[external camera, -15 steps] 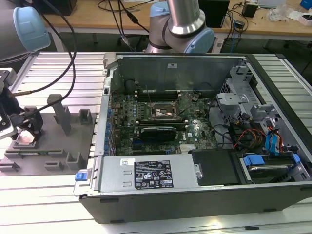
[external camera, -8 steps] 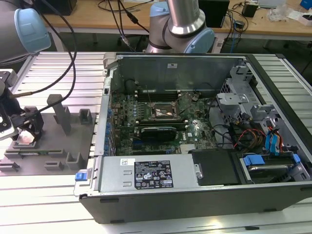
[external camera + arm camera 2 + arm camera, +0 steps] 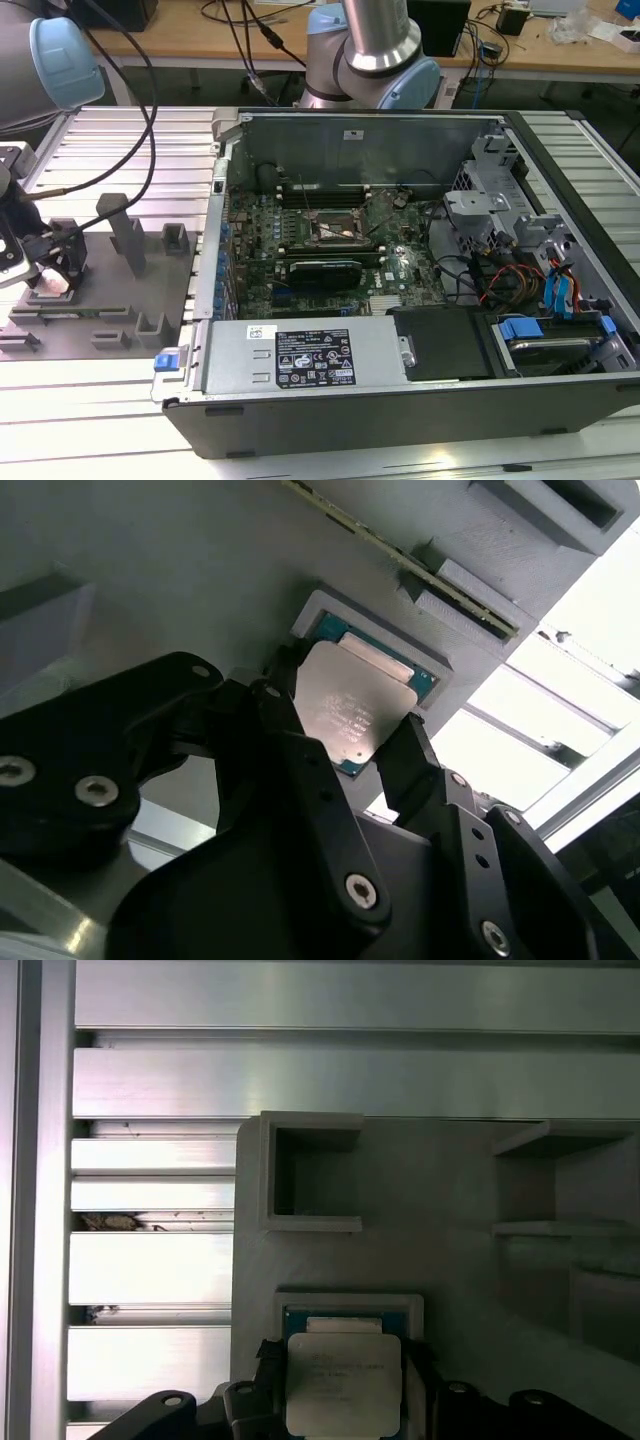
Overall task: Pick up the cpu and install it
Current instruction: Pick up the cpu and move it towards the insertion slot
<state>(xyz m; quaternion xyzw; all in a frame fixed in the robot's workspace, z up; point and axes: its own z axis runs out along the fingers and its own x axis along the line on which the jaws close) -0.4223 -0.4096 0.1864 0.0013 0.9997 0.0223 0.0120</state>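
Contact: gripper (image 3: 345, 725) clamped on 2 opposite sides of cpu (image 3: 352, 702), cpu seated in grey fixture (image 3: 200, 570) recess.

A ribbed aluminium table (image 3: 120, 135) of long parallel slats carries everything; directly beneath the gripper (image 3: 48, 285) a flat grey fixture plate (image 3: 105, 300) lies on the slats, with its raised blocks and open pockets standing around and just beyond the gripper; in the first wrist view the plate's edge runs beside bare slats, where a small brownish scrap (image 3: 112, 1222) sits in one groove; well apart from the gripper, past the plate, an open computer case (image 3: 400, 410) rests on the same slats.
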